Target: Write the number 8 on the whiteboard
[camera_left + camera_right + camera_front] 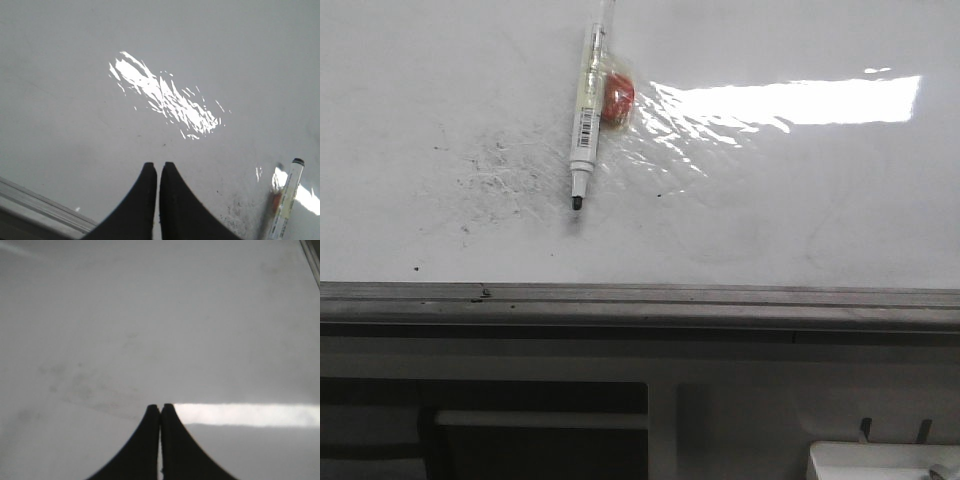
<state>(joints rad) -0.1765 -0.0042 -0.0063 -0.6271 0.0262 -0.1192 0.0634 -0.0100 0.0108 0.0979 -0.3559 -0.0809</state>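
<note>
The glossy whiteboard (800,200) fills the front view, with glare and faint grey smudges. No black drawn figure 8 shows on it. A white marker (586,120) lies on the board, uncapped, black tip toward the near edge, with a red piece (617,102) beside its barrel. The marker also shows in the left wrist view (286,200). My left gripper (158,165) is shut and empty, hovering over bare board, apart from the marker. My right gripper (160,406) is shut and empty over bare board. Neither gripper shows in the front view.
Grey smudge specks (500,165) lie left of the marker tip. A grey metal edge rail (640,296) runs along the board's near side, also in the left wrist view (35,200). A white object (880,462) sits below at the near right.
</note>
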